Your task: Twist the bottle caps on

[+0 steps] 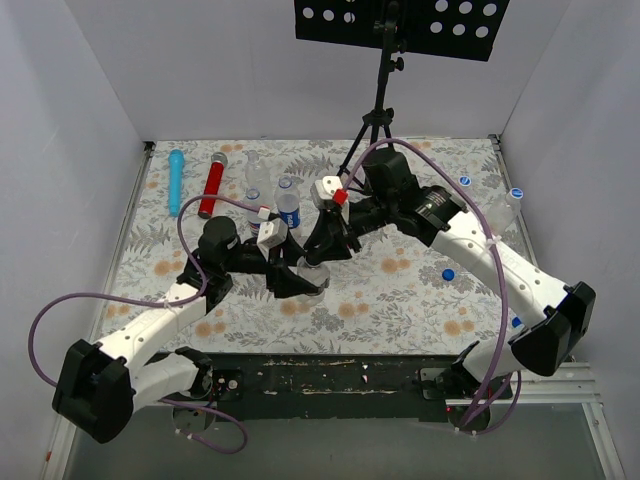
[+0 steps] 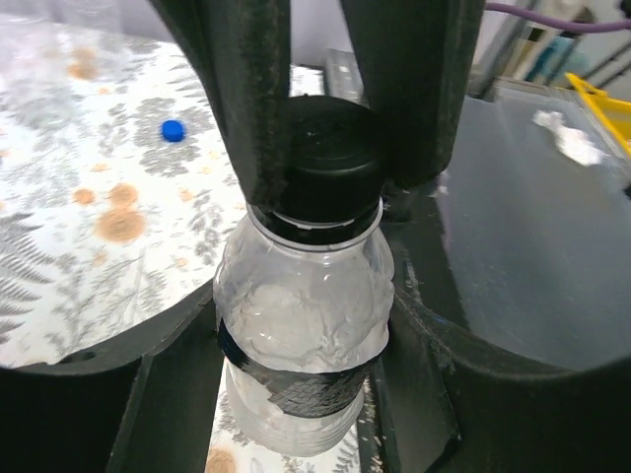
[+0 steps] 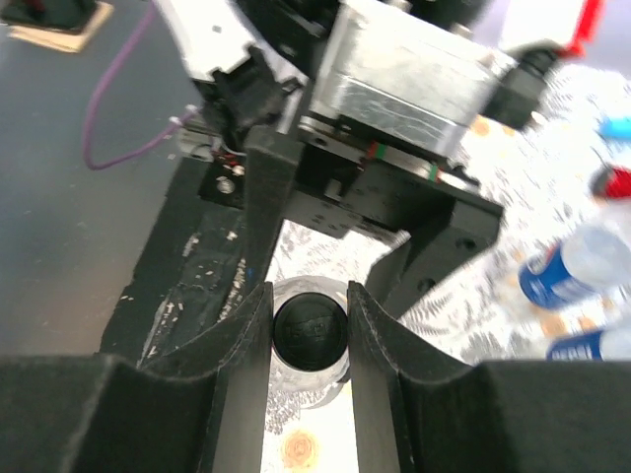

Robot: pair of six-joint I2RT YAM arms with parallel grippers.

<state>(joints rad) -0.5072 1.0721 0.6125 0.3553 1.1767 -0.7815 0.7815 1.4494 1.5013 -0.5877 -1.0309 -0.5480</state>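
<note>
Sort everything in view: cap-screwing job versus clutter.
Job: clear bottle, gripped by left gripper; black cap on it, pinched by right gripper; loose blue cap; blue-labelled bottle.
Lying about: blue cylinder; red cylinder; music stand.

White walls (image 1: 85,130) on 3 sides, plain, matte. Pale floral cloth (image 1: 400,295) spread flat between them: grey ferns, orange blooms. Black perforated plate (image 1: 400,20) on tripod stand (image 1: 378,115) at far edge, centre. Dark scuffed board (image 1: 330,372) along near edge, aluminium rail (image 1: 595,385) at its right end. Grey surface (image 1: 560,450) beyond that. Light even, diffuse; shadows soft.
</note>
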